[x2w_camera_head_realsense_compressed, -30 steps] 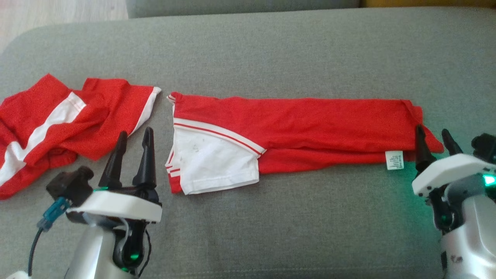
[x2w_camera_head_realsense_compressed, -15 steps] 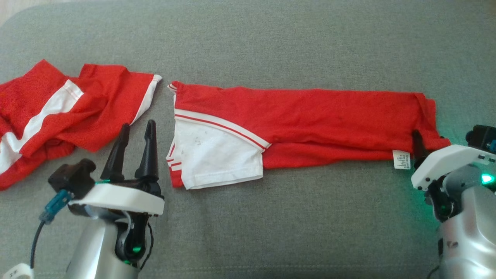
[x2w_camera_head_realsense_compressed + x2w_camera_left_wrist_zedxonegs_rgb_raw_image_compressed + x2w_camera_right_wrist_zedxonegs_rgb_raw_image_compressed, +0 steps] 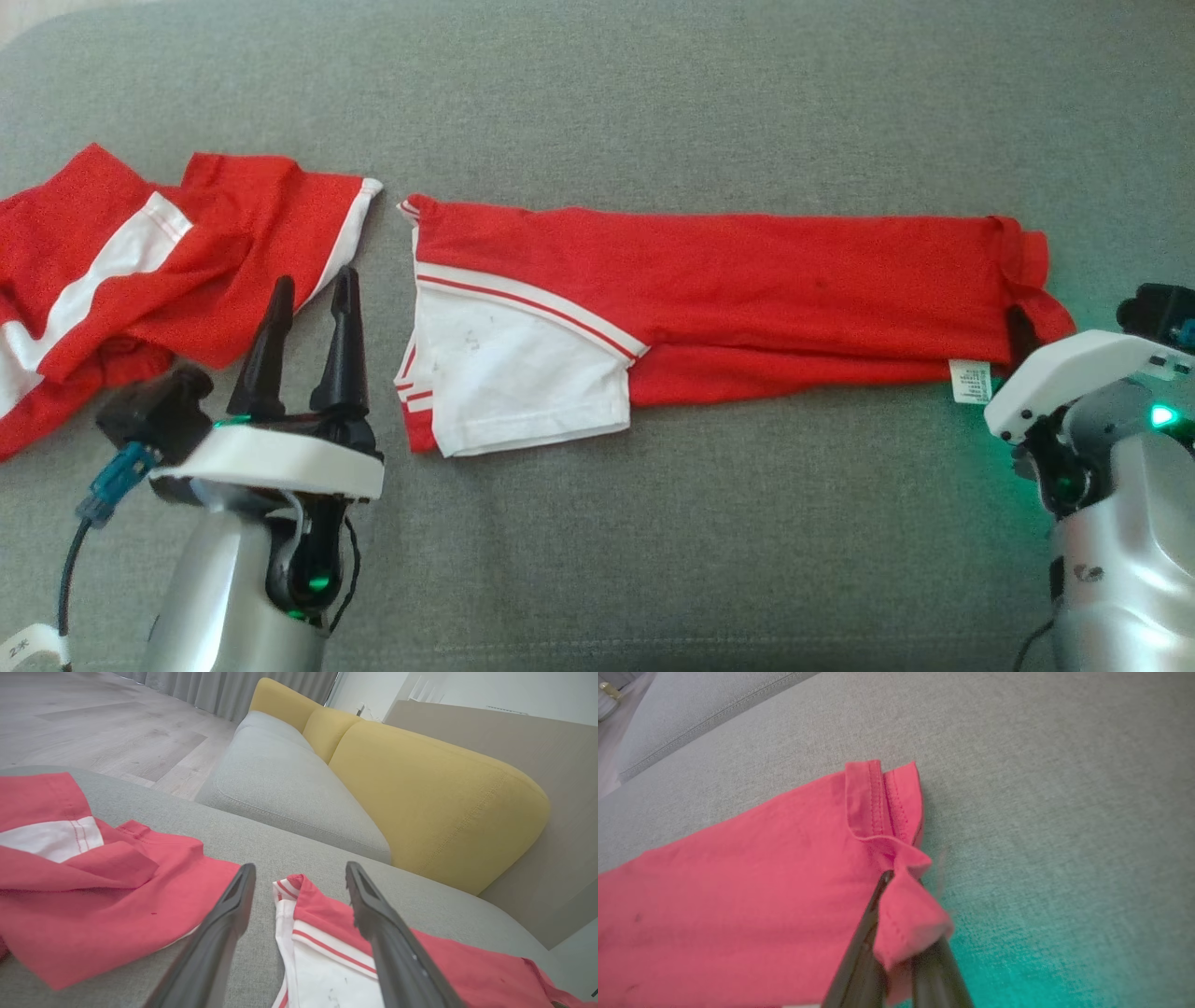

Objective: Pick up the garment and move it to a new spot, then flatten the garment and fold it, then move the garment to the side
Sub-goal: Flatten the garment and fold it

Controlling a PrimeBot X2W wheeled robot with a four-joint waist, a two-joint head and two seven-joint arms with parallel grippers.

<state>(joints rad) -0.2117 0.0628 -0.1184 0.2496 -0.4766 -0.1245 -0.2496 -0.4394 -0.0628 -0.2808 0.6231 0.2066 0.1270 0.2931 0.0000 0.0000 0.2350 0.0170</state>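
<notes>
Pinching the right end of the garment (image 3: 728, 280), the right gripper (image 3: 1019, 329) had its jaws closed on a bunched fold of hem, and the double-stitched seam curled over its dark fingers (image 3: 859, 961). The garment was a soft red knit, folded into a long narrow band that lay left to right across the middle of the sofa (image 3: 653, 541), a flat seat of coarse grey weave. At the band's left end a white sleeve (image 3: 513, 383) with red-and-white striped trim lay on top, faintly smudged. A small white label (image 3: 971, 381) stuck out from the near edge, just beside the right gripper. The left gripper (image 3: 315, 280) stood near the band's left end with jaws open and holding nothing. Its fingers pointed at the gap between the band and a second shirt (image 3: 140, 271), red with white stripes, crumpled at the far left. Open grey fabric spread on the far, near and right sides of the band. Past the seat's far edge were rounded yellow cushions (image 3: 420, 788) and a wood floor (image 3: 93, 728).
</notes>
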